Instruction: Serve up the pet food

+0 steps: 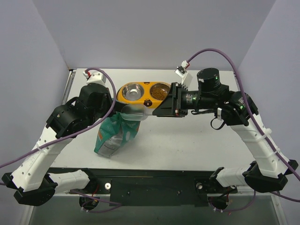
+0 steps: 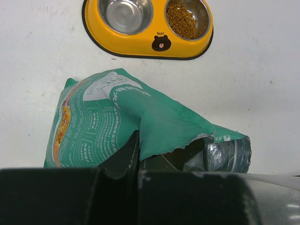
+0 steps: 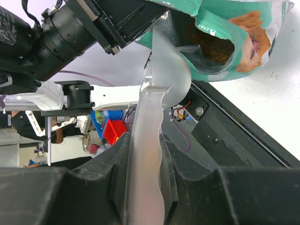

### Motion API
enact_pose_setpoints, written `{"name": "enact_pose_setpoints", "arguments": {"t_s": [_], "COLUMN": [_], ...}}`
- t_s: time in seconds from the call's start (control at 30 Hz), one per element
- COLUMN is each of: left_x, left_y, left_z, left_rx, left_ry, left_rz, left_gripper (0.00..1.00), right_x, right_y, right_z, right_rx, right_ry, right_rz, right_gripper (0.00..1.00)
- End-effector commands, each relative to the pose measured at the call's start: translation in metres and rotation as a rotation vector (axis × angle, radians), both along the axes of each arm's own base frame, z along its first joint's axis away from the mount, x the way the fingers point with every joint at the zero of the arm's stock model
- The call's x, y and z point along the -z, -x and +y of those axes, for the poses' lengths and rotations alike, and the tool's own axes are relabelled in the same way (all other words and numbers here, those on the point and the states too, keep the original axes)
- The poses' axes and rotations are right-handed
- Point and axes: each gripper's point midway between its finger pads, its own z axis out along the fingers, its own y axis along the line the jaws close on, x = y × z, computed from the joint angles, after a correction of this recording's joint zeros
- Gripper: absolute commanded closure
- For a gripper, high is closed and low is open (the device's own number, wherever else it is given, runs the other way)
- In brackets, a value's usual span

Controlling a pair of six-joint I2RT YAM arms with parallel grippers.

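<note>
Brown pet food [image 2: 183, 21] lies in the right bowl of the yellow feeder [image 1: 143, 99]; the left steel bowl [image 2: 125, 14] holds none. More pet food [image 3: 213, 47] shows inside the open mouth of the teal bag [image 1: 112, 138]. My left gripper [image 2: 137, 150] is shut on the bag's torn top edge and holds the mouth up. The right gripper [image 3: 143, 140] is shut on the handle of a clear plastic scoop [image 3: 166, 70]. The scoop's bowl [image 1: 133, 114] sits right at the bag's mouth. The scoop holds no pellets.
The feeder stands at the back middle of the white table [image 1: 197, 136], just beyond the bag. The right arm [image 1: 211, 96] reaches across in front of the feeder. Grey walls close in the back and both sides.
</note>
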Motion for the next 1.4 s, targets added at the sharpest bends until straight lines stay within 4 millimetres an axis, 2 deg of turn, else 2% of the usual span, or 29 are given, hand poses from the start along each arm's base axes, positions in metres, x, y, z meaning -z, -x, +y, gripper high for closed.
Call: {"name": "enact_pose_setpoints", "arguments": {"t_s": [0.0,0.23,0.3,0.5,0.57,0.6,0.63,0.67,0.7,0.77,0.9,1.0,1.2,1.27,1.37], "left_x": [-0.060,-0.060,-0.061,-0.064,-0.065,-0.064,-0.064,-0.063,-0.063,-0.061,-0.051,-0.046,-0.036,-0.027,-0.013], "left_y": [-0.013,-0.014,-0.014,-0.014,-0.014,-0.014,-0.014,-0.014,-0.015,-0.015,-0.015,-0.015,-0.016,-0.015,-0.017], "left_z": [-0.018,-0.021,-0.022,-0.033,-0.039,-0.042,-0.044,-0.047,-0.049,-0.057,-0.073,-0.079,-0.089,-0.093,-0.101], "left_rx": [0.009,0.018,0.025,0.058,0.072,0.080,0.080,0.088,0.088,0.101,0.136,0.142,0.157,0.161,0.160], "left_ry": [0.200,0.198,0.201,0.240,0.263,0.272,0.286,0.299,0.313,0.347,0.392,0.411,0.432,0.432,0.429], "left_rz": [-0.182,-0.181,-0.184,-0.180,-0.177,-0.174,-0.170,-0.165,-0.162,-0.154,-0.111,-0.097,-0.060,-0.028,0.012], "left_gripper": [1.00,1.00,1.00,1.00,1.00,1.00,1.00,1.00,1.00,1.00,1.00,1.00,1.00,1.00,1.00], "right_x": [-0.019,-0.024,-0.012,0.035,0.046,0.044,0.055,0.053,0.061,0.071,0.094,0.118,0.183,0.199,0.214], "right_y": [0.004,0.004,0.000,-0.019,-0.029,-0.030,-0.040,-0.042,-0.047,-0.054,-0.055,-0.055,-0.063,-0.065,-0.069], "right_z": [-0.006,-0.010,-0.009,0.013,0.020,0.022,0.026,0.025,0.029,0.029,0.026,0.014,-0.011,-0.012,0.008], "right_rx": [-0.012,0.001,0.009,0.017,0.044,0.050,0.076,0.092,0.090,0.100,0.064,0.045,-0.066,-0.103,-0.148], "right_ry": [-0.038,-0.046,-0.019,0.105,0.140,0.149,0.187,0.203,0.235,0.286,0.412,0.547,0.827,0.860,0.807], "right_rz": [-0.028,-0.024,-0.012,0.023,0.034,0.032,0.040,0.034,0.038,0.033,0.026,0.013,-0.016,-0.024,-0.038], "right_gripper": [1.00,1.00,1.00,1.00,1.00,1.00,1.00,1.00,1.00,1.00,1.00,1.00,1.00,1.00,1.00]}}
